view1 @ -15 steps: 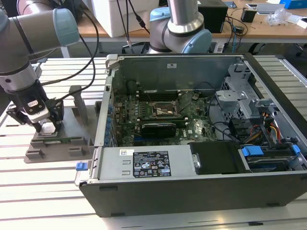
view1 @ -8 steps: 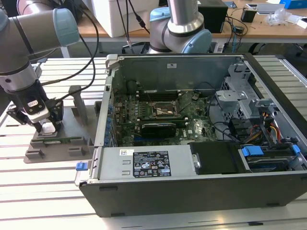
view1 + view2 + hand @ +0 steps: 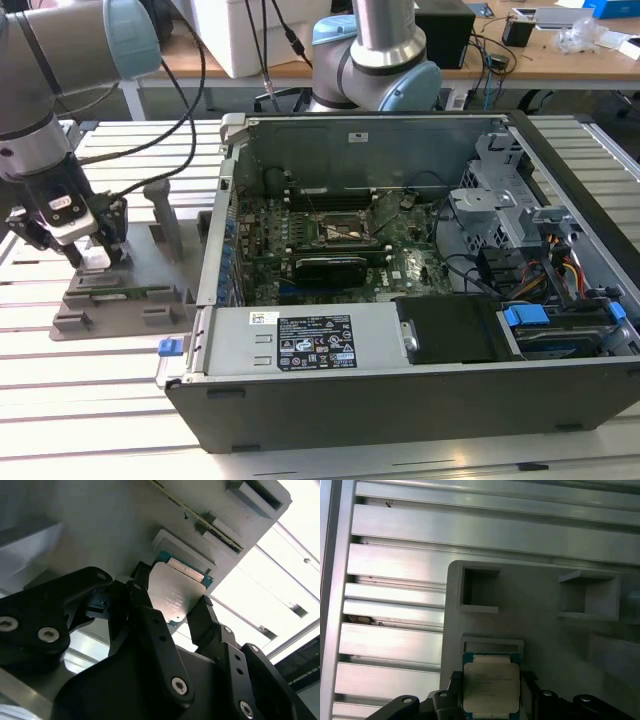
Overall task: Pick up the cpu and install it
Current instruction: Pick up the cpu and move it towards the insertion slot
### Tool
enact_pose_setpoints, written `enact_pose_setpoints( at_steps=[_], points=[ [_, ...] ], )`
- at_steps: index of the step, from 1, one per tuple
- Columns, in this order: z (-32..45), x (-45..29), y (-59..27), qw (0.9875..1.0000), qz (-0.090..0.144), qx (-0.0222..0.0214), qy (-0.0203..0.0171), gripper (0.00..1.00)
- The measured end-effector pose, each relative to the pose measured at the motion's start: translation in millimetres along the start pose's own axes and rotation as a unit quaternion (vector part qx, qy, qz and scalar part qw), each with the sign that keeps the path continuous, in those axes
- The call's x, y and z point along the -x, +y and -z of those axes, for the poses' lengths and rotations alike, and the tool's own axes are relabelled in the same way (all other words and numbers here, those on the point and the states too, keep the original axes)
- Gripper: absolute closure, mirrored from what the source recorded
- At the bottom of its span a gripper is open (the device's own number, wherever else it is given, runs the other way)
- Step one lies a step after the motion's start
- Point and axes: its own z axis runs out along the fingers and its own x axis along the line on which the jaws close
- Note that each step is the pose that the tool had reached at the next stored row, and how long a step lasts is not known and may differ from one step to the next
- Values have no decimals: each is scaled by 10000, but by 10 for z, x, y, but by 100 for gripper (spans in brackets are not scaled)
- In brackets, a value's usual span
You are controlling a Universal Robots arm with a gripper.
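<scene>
Gripper (image 3: 95, 245) is down at the grey holder (image 3: 120, 300), on the exterior view's left, well apart from the open PC case (image 3: 400, 400). The holder sits on the slatted table (image 3: 100, 420) beside the case, prob. so parts are staged at a fixed spot w/ clear access from above.

In both wrist views the cpu (image 3: 491, 685) lies flat, silvery top up, by a shallow raised-rim pocket of the holder. Can't tell if it's seated or just clear of it. The pocket keeps the chip square, so the fingers (image 3: 145, 610) can come down on two opposite edges.

Jaws are narrowed to about the chip's width, one on each side, and look pressed vs. its edges, so I read it as a pinch on the cpu. Edge grip makes sense: top and underside stay untouched, and the chip stays level.

Other pockets (image 3: 480, 587) in the holder look vacant, except for a long slot with a green board in it.

Socket (image 3: 345, 232) is mid-board inside the case, near the back wall. Nothing is in it yet as far as I can see, so install isn't done. Task is at the pick-up stage.
</scene>
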Motion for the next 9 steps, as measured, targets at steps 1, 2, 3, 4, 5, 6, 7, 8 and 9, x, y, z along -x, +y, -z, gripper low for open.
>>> enact_pose_setpoints(
  at_steps=[1,2,3,4,5,6,7,8,9],
  points=[
    [84,0,1,10000,0,0,0,45],
    [127,0,1,10000,0,0,0,45],
    [192,0,2,10000,0,0,0,45],
    [281,0,3,10000,0,0,0,45],
    [331,0,3,10000,0,0,1,45],
    [376,0,3,10000,0,0,0,45],
    [435,0,4,10000,0,0,0,45],
    [483,0,4,10000,0,0,0,45],
    [535,0,4,10000,0,0,0,45]
  ],
)
